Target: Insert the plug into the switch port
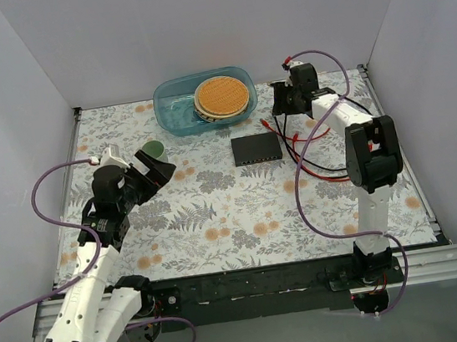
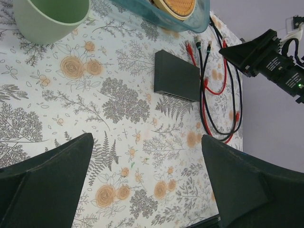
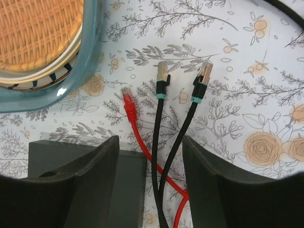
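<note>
The left tool (image 2: 146, 142) is held spread wide and empty over the floral-printed counter (image 1: 220, 231). The switch (image 1: 257, 148), a flat matte-black box, is set near the translucent blue tub (image 1: 172, 115), no plug seen seated in it. Just beside it, a red plug (image 3: 126, 98) and two black plugs (image 3: 162, 71) are laid loose on thin cables. The right tool (image 3: 149, 142) is poised over those cables, jaws parted, nothing gripped; pick-up and insertion are judged outstanding.
</note>
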Motion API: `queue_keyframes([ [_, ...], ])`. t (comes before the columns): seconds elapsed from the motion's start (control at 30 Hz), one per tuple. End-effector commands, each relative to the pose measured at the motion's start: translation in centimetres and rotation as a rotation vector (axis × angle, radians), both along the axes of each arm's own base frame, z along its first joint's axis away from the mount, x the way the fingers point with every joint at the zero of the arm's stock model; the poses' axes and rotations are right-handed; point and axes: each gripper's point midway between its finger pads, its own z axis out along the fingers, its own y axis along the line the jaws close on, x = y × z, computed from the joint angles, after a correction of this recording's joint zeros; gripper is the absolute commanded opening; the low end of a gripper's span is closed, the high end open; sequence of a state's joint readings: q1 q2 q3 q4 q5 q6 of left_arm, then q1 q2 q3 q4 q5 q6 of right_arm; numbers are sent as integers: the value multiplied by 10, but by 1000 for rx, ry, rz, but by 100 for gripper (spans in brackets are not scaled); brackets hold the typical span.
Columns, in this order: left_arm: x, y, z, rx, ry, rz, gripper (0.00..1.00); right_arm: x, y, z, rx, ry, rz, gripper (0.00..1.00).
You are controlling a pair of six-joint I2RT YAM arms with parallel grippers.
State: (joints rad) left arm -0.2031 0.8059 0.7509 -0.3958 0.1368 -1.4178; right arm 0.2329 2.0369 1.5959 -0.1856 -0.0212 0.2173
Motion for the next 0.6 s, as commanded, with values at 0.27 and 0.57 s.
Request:
queue_keyframes([
  [0.27,17,1,-39,86,75,-21,98,44,28,-25,-77,16,36,46],
  [0.57,21,1,-52,104,93,-23,98,40,18,-59,-167,74,-11,44],
])
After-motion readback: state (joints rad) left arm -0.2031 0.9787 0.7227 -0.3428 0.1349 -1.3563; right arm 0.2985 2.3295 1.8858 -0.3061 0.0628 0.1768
